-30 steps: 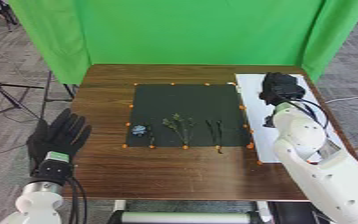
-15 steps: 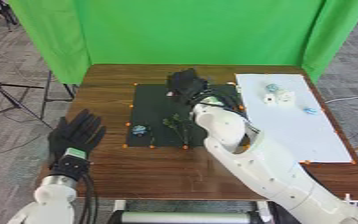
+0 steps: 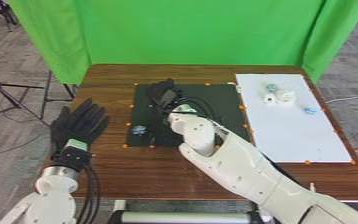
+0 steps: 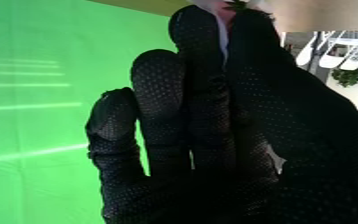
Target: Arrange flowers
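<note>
Your right hand (image 3: 164, 91) is at the far left part of the black mat (image 3: 220, 100), with its back to the head camera; whether it touches the mat, you cannot tell from here. In the right wrist view, you have the tip of its thumb (image 4: 262, 60) and the tip of the finger next to it (image 4: 196, 30) pinching a pink-and-white flower (image 4: 218, 7), with a small green leaf (image 4: 238, 5) at it; the flower's full shape is hidden. The other fingers are extended side by side. Your right arm (image 3: 238, 165) slants in from the bottom edge, at the right, over the table (image 3: 140, 175) and across the near part of the mat. By the mat's near left corner, you have a blue flower (image 3: 139, 130) lying on the mat, to the left of the arm. Your left hand (image 3: 76, 131) is over the left edge of the table, empty and relaxed, its fingers straight and pointing toward the far side. To the right of the mat lies a white sheet (image 3: 304, 142). On its far part you have a light blue flower (image 3: 271, 87), with white flowers (image 3: 286, 95) just beside it, nearer to you; a pale blue bloom (image 3: 310, 110) lies apart from them, near the sheet's right edge. Orange dots (image 3: 242, 107) mark the edges of mat and sheet. Beyond the table hangs a green curtain (image 3: 193, 32).
</note>
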`<state>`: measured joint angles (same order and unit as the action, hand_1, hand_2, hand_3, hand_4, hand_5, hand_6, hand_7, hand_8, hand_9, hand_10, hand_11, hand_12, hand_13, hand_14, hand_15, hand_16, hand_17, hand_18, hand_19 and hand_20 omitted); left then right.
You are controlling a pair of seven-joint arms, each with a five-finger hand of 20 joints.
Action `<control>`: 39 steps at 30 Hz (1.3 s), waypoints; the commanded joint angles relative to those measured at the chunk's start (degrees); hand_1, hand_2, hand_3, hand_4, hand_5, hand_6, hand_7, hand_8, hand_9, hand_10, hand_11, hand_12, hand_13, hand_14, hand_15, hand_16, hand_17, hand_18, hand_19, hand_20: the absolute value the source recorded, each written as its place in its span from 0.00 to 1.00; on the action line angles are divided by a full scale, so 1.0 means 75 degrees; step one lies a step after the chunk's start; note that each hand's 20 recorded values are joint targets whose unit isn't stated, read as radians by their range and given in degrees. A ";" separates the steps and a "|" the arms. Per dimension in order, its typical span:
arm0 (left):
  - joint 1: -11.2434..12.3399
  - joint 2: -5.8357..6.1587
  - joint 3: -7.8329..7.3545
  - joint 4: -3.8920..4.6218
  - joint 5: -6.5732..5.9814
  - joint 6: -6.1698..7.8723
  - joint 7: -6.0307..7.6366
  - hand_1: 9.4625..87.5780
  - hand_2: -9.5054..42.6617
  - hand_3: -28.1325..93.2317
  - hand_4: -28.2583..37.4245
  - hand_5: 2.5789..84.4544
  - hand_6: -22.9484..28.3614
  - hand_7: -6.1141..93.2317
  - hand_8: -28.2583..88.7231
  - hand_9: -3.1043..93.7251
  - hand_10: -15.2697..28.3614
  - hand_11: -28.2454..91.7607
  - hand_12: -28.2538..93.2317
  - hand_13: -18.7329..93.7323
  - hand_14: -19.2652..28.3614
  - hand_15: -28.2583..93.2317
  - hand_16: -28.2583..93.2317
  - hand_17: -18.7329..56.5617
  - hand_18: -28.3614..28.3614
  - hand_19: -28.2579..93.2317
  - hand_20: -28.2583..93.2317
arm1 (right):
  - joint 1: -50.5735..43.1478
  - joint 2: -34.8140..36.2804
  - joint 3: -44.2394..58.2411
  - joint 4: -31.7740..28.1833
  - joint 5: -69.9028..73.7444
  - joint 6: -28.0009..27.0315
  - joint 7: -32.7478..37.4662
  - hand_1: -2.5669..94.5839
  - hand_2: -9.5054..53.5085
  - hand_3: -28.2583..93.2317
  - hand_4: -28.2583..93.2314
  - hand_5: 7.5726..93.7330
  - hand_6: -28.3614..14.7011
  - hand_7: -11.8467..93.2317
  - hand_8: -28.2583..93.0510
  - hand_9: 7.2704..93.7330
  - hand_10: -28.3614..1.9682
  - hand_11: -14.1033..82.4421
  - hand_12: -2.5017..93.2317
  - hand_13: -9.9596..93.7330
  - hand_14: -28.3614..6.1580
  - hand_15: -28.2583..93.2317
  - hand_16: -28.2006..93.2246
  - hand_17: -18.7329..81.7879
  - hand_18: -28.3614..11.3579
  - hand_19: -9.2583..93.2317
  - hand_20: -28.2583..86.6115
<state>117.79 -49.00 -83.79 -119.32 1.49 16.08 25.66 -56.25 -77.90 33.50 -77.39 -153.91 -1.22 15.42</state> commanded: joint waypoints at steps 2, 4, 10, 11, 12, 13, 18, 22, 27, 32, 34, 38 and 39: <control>-0.0233 -0.0027 0.0015 0.0052 0.0130 -0.0036 -0.0348 0.23 0.55 0.85 0.00 0.50 0.59 0.29 0.14 0.45 0.67 0.46 0.34 0.43 0.73 0.63 0.17 0.20 0.78 0.59 0.34 | -0.0112 -0.0160 -0.0145 -0.0197 -0.0110 0.0060 0.0025 0.63 0.03 0.81 0.00 0.71 0.66 0.43 0.22 0.87 0.69 0.28 0.50 0.71 0.54 0.72 0.60 0.50 0.15 0.91 0.65; -0.0269 0.0008 0.0041 0.0063 0.0101 -0.0049 -0.0338 0.23 0.55 0.85 0.00 0.50 0.59 0.30 0.14 0.45 0.67 0.46 0.34 0.43 0.73 0.63 0.17 0.20 0.78 0.59 0.34 | -0.0195 -0.0210 -0.0096 -0.0225 -0.0142 -0.0043 -0.0012 0.63 0.03 0.82 0.00 0.71 0.65 0.42 0.22 0.88 0.69 0.28 0.49 0.71 0.55 0.72 0.60 0.50 0.15 0.91 0.65; -0.0260 -0.0039 0.0010 0.0076 0.0144 -0.0005 -0.0493 0.23 0.55 0.84 0.00 0.50 0.59 0.30 0.14 0.45 0.68 0.46 0.34 0.43 0.73 0.63 0.17 0.20 0.78 0.59 0.34 | -0.0378 -0.0225 -0.0035 -0.0339 -0.0107 -0.0299 -0.0052 0.62 0.02 0.81 0.00 0.71 0.65 0.41 0.22 0.87 0.69 0.27 0.49 0.71 0.55 0.71 0.60 0.50 0.15 0.90 0.64; -0.0269 -0.0045 0.0007 0.0080 0.0131 0.0006 -0.0508 0.23 0.55 0.84 0.00 0.50 0.59 0.30 0.14 0.46 0.67 0.47 0.34 0.43 0.73 0.63 0.17 0.20 0.78 0.59 0.34 | -0.0397 -0.0232 -0.0005 -0.0370 -0.0130 -0.0393 -0.0091 0.62 0.02 0.81 0.00 0.71 0.65 0.41 0.22 0.87 0.68 0.27 0.49 0.71 0.55 0.71 0.60 0.50 0.15 0.90 0.64; -0.0242 -0.0034 0.0005 0.0073 0.0125 -0.0012 -0.0497 0.23 0.55 0.84 0.00 0.50 0.58 0.30 0.14 0.46 0.67 0.47 0.34 0.43 0.73 0.63 0.17 0.20 0.78 0.59 0.34 | -0.0417 -0.0241 -0.0001 -0.0381 -0.0161 -0.0414 -0.0091 0.62 0.02 0.81 0.00 0.71 0.65 0.40 0.22 0.87 0.68 0.27 0.49 0.71 0.55 0.71 0.60 0.50 0.15 0.90 0.64; -0.0235 -0.0019 0.0021 0.0070 0.0105 -0.0005 -0.0484 0.23 0.55 0.84 0.00 0.50 0.59 0.30 0.14 0.46 0.67 0.47 0.34 0.43 0.73 0.63 0.17 0.20 0.78 0.59 0.34 | -0.0424 -0.0235 -0.0024 -0.0383 -0.0156 -0.0380 -0.0087 0.62 0.02 0.81 0.00 0.71 0.65 0.40 0.22 0.87 0.68 0.27 0.49 0.71 0.55 0.71 0.59 0.50 0.15 0.90 0.64; -0.0235 -0.0084 -0.0001 0.0069 0.0139 0.0001 -0.0488 0.22 0.55 0.83 0.00 0.50 0.59 0.30 0.14 0.46 0.67 0.47 0.34 0.44 0.73 0.64 0.17 0.20 0.78 0.59 0.34 | -0.0417 -0.0248 -0.0049 -0.0404 -0.0053 -0.0458 0.0130 0.62 0.00 0.82 0.00 0.68 0.64 0.41 0.21 0.86 0.67 0.26 0.48 0.71 0.56 0.70 0.60 0.50 0.15 0.90 0.64; -0.0286 -0.0086 0.0036 0.0017 0.0140 0.0545 -0.0509 0.26 0.55 0.83 0.00 0.50 0.57 0.32 0.14 0.46 0.67 0.48 0.34 0.44 0.73 0.64 0.17 0.20 0.77 0.60 0.34 | -0.0469 -0.0229 -0.0004 -0.0463 -0.0040 -0.0418 0.0134 0.62 0.00 0.81 0.00 0.64 0.63 0.37 0.20 0.83 0.66 0.25 0.45 0.70 0.56 0.70 0.60 0.50 0.15 0.90 0.63; -0.0229 -0.0071 0.0013 0.0007 -0.0071 0.0481 -0.0380 0.28 0.55 0.83 0.00 0.52 0.56 0.33 0.13 0.48 0.66 0.48 0.34 0.45 0.72 0.65 0.17 0.20 0.78 0.60 0.34 | -0.0551 -0.0199 0.0054 -0.0680 0.0278 -0.0719 0.0183 0.60 0.00 0.82 0.00 0.60 0.64 0.34 0.11 0.81 0.64 0.25 0.43 0.70 0.55 0.69 0.59 0.50 0.14 0.90 0.62; -0.0209 -0.0097 -0.0003 0.0017 -0.0136 0.0412 -0.0320 0.28 0.54 0.83 0.00 0.52 0.57 0.33 0.13 0.48 0.66 0.48 0.34 0.45 0.73 0.66 0.17 0.20 0.78 0.60 0.34 | -0.0601 -0.0199 0.0093 -0.0763 0.0185 -0.0872 0.0201 0.57 0.00 0.84 0.00 0.60 0.63 0.33 0.11 0.79 0.62 0.27 0.39 0.70 0.53 0.69 0.57 0.49 0.14 0.89 0.61; -0.0169 -0.0092 -0.0004 0.0006 -0.0180 0.0379 -0.0273 0.28 0.54 0.83 0.00 0.52 0.57 0.33 0.13 0.48 0.67 0.48 0.34 0.45 0.73 0.66 0.17 0.20 0.78 0.60 0.34 | -0.0605 -0.0177 0.0145 -0.0839 0.0153 -0.0867 0.0314 0.55 0.00 0.86 0.00 0.59 0.62 0.32 0.12 0.77 0.60 0.31 0.36 0.70 0.52 0.70 0.56 0.49 0.14 0.89 0.60; 0.0003 -0.0100 -0.0068 -0.0012 -0.0144 0.0178 -0.0155 0.27 0.54 0.83 0.00 0.52 0.57 0.32 0.13 0.48 0.67 0.48 0.34 0.45 0.73 0.65 0.17 0.20 0.78 0.60 0.34 | -0.0617 0.0075 0.0353 -0.1365 0.0708 -0.1081 0.0928 0.51 0.00 0.89 0.00 0.56 0.59 0.30 0.12 0.69 0.50 0.38 0.25 0.69 0.48 0.71 0.53 0.49 0.13 0.90 0.60; 0.0079 -0.0174 -0.0140 -0.0036 -0.0085 0.0199 -0.0216 0.26 0.53 0.83 0.00 0.52 0.57 0.32 0.13 0.48 0.67 0.48 0.34 0.45 0.73 0.65 0.17 0.20 0.78 0.60 0.34 | -0.0715 0.0095 0.0534 -0.1533 0.0699 -0.1309 0.1066 0.50 0.00 0.90 0.00 0.54 0.57 0.30 0.12 0.64 0.46 0.38 0.24 0.67 0.46 0.73 0.51 0.49 0.12 0.90 0.59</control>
<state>115.94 -49.30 -83.61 -118.83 0.55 19.20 23.49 -60.90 -79.08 34.35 -83.16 -151.94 -7.64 17.23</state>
